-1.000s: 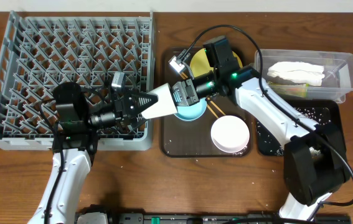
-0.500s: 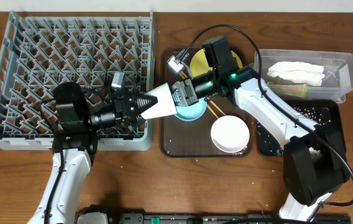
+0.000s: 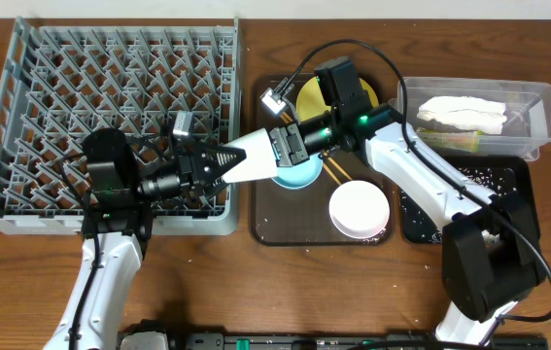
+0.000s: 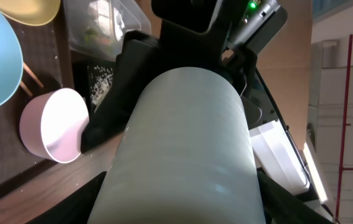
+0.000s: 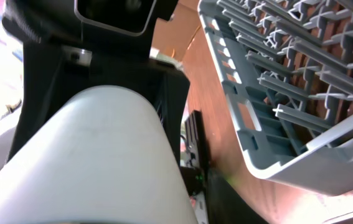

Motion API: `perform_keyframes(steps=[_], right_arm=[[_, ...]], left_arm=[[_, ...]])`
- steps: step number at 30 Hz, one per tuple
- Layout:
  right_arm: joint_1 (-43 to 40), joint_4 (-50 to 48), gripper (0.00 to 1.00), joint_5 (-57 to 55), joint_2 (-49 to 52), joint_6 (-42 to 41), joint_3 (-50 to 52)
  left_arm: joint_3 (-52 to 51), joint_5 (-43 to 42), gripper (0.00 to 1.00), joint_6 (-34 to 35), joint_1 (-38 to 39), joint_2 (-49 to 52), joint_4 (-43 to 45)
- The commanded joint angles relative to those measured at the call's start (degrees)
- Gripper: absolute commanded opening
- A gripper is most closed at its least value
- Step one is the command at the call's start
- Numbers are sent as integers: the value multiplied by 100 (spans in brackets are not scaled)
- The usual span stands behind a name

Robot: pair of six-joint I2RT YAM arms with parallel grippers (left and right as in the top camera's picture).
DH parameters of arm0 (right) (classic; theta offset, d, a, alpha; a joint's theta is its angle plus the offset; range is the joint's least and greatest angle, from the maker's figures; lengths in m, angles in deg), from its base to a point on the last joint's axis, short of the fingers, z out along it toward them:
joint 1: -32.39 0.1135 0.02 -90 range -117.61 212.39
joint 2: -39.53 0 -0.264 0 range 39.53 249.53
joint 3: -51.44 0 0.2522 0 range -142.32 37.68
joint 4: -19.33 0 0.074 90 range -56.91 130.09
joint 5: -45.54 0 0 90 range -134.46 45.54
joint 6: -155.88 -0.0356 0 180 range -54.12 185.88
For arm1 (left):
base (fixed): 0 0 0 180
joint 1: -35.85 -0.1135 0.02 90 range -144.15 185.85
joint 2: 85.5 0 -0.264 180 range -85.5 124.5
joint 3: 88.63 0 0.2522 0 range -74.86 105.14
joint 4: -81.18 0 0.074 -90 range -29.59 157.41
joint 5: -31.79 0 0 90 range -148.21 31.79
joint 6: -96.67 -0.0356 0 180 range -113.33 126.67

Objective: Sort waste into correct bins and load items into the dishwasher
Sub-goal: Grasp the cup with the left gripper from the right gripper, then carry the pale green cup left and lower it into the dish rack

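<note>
Serving tray being occupied by yellow plate and white bowl, clear tub being occupied by napkin, small white cup being held level beside dish rack, long axis left-right, being pinched by left gripper, right gripper's state being unclear.

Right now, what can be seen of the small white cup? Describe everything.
The white cup is plain, smooth and matte, ceramic or plastic by its look. It lies on its side in midair, over where the grey dish rack meets the brown tray. The left gripper has its jaws on one end; the right gripper flanks the other end, contact unclear. Neither its mouth nor any handle shows.
</note>
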Motion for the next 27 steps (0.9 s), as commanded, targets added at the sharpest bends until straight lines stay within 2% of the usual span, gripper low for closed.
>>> perform_keyframes(steps=[1, 2, 6, 17, 27], right_arm=[[37, -7, 44, 28, 2, 39, 37], [-20, -7, 48, 28, 4, 37, 37], [-232, -2, 53, 50, 4, 37, 37], [-990, 31, 58, -103, 4, 114, 37], [-1419, 1054, 68, -1705, -15, 586, 35]], left_arm=[[92, 55, 33, -61, -22, 0, 57], [92, 50, 33, -59, -22, 0, 87], [92, 50, 32, -59, -22, 0, 101], [92, 94, 30, -59, -22, 0, 382], [92, 848, 27, -295, -22, 0, 376]])
